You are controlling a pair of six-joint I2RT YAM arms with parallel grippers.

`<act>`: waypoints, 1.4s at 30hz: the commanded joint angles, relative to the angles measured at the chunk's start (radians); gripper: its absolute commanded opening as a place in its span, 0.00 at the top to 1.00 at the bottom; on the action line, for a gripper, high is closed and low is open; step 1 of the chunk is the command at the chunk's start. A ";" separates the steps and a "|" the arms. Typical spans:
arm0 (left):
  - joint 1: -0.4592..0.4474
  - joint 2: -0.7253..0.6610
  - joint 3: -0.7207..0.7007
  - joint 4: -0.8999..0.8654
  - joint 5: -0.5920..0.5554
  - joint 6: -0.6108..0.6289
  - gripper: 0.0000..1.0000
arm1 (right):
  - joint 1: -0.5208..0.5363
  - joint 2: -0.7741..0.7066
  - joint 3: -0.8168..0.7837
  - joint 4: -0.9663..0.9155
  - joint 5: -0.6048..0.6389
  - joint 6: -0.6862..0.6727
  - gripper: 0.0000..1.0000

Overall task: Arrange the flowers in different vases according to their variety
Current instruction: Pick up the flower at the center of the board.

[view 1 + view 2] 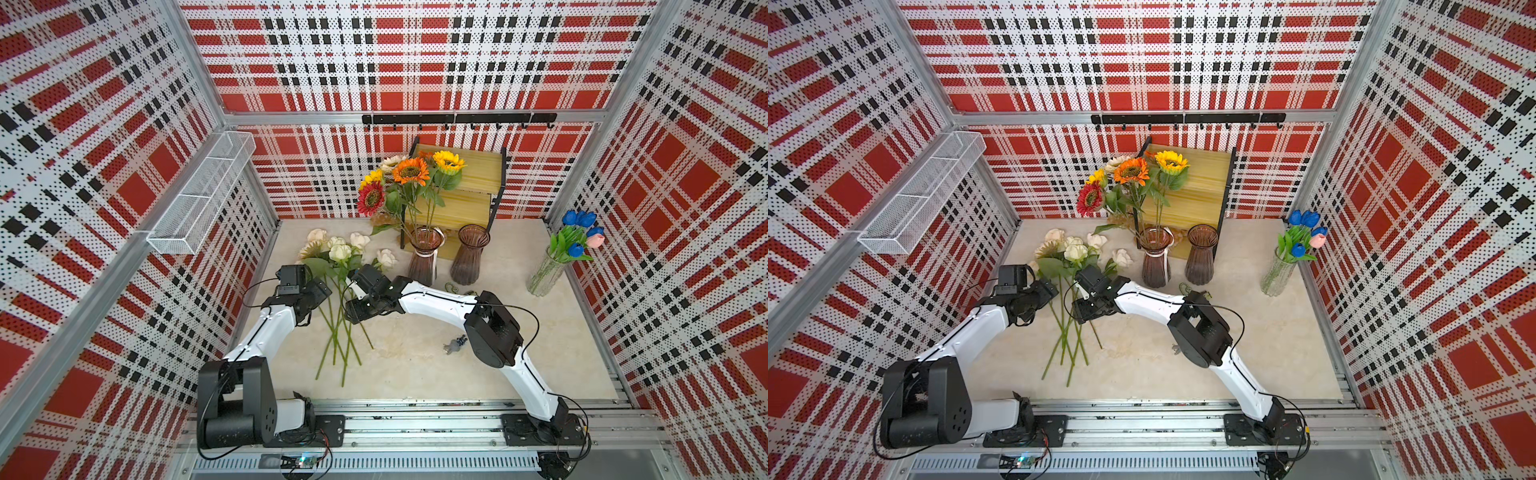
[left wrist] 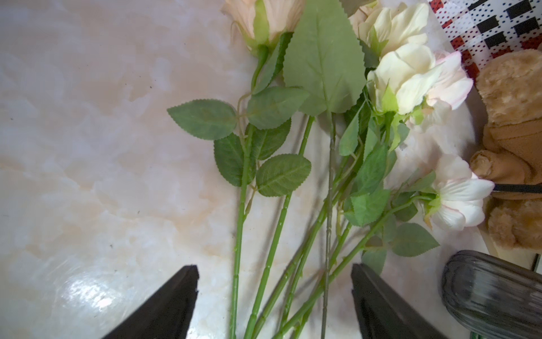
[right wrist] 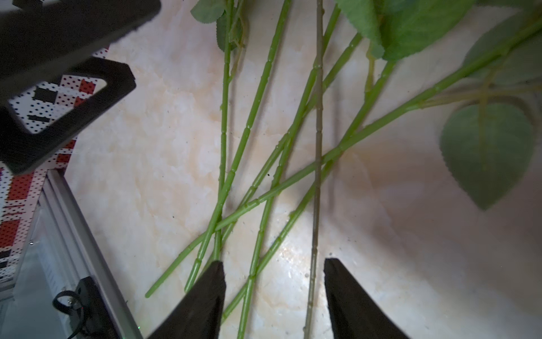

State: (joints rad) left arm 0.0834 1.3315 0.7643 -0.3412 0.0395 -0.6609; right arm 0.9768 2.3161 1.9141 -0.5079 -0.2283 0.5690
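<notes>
Cream and pale pink roses lie on the marble table, their green stems crossing toward the front. My left gripper hovers open over the stems, several of which pass between its fingers. My right gripper stands open lower down the same stems, with two green stems and a duller one between its jaws. In both top views the grippers face each other across the bunch. Sunflowers stand in the pinkish vase. The brownish-purple vase is empty. Tulips fill the clear cylinder.
A wooden two-tier shelf stands behind the vases under a black hook rail. A wire basket hangs on the left wall. A small grey figure lies near the right arm. A brown plush toy sits beyond the rose heads.
</notes>
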 commanded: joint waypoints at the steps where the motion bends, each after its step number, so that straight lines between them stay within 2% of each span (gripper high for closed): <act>1: 0.013 -0.016 -0.018 0.027 0.027 0.020 0.14 | -0.003 0.040 0.038 -0.006 -0.003 0.063 0.41; 15: 0.018 0.017 -0.023 0.053 0.056 0.015 0.15 | -0.031 0.152 0.167 -0.099 0.054 0.012 0.51; 17: 0.019 0.021 -0.023 0.054 0.061 0.015 0.16 | -0.036 0.160 0.172 -0.101 0.049 0.014 0.52; 26: 0.021 0.025 -0.025 0.054 0.071 0.017 0.16 | -0.035 0.177 0.175 -0.094 0.021 0.003 0.67; 32: 0.022 0.025 -0.026 0.055 0.076 0.018 0.17 | -0.035 0.184 0.181 -0.093 0.003 -0.005 0.69; 40: 0.022 0.026 -0.029 0.056 0.086 0.023 0.17 | -0.035 0.158 0.173 -0.082 0.009 -0.002 0.99; 42: 0.026 0.020 -0.034 0.057 0.082 0.023 0.17 | -0.036 0.141 0.170 -0.077 0.013 -0.004 1.00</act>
State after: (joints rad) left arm 0.0952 1.3525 0.7437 -0.2996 0.1162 -0.6525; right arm 0.9394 2.4760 2.0705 -0.5926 -0.2234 0.5686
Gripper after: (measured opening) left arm 0.828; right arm 0.083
